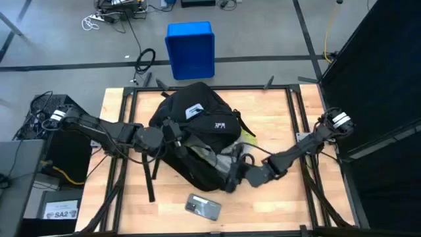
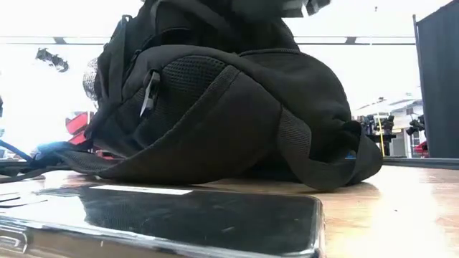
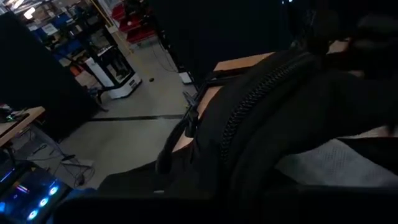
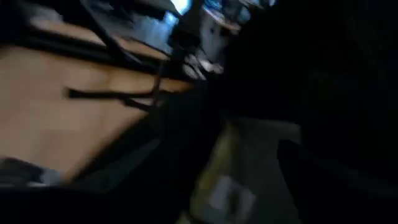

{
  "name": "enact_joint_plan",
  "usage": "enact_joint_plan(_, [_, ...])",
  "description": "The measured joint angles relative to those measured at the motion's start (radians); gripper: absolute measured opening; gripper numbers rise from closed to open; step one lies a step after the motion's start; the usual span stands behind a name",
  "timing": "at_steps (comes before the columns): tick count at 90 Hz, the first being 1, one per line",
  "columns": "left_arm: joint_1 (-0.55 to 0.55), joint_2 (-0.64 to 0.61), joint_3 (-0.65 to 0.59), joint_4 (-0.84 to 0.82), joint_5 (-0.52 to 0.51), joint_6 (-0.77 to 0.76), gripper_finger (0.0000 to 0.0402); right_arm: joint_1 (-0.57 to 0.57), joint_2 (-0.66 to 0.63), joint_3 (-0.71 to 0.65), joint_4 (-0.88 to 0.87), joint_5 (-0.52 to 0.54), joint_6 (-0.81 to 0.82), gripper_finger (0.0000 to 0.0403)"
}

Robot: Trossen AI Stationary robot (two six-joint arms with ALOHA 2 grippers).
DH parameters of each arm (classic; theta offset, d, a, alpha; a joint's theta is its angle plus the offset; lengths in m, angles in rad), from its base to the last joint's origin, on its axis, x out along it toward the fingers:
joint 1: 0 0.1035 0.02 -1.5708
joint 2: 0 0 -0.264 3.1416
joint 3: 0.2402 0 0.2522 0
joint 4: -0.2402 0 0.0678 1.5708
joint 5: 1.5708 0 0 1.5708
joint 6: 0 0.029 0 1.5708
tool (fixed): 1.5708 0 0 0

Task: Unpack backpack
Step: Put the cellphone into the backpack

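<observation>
Backpack point(image 1: 197, 128) sits mid-frame on the wooden surface point(image 1: 276, 118) in the high view, top toward the upper edge, its opening facing the lower edge with light lining showing. Left gripper point(image 1: 172, 133) is at the backpack's left edge, right at the opening rim; can't tell if its fingers are apart or together. Right gripper point(image 1: 231, 179) is at the lower right of the opening, pushed into the fabric; state also can't tell. A flat silver phone point(image 1: 202, 207) lies on the surface just below the backpack, apart from it. Blue box point(image 1: 191, 49) on the floor beyond the upper edge of the surface.
</observation>
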Motion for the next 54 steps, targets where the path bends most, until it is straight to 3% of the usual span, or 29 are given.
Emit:
enact_joint_plan(16, [0.0, 0.0, -0.001, -0.006, -0.001, -0.001, 0.0, 0.078, 0.013, 0.001, 0.016, -0.164, 0.196, 0.0286])
enact_joint_plan(28, [0.0, 0.0, -0.001, -0.008, -0.002, -0.001, 0.0, 0.112, 0.096, 0.001, 0.012, -0.241, 0.312, 0.0295])
enact_joint_plan(54, [0.0, 0.0, -0.001, -0.009, -0.002, -0.008, 0.0, 0.123, 0.28, 0.001, 0.183, -0.319, 0.297, 0.0293])
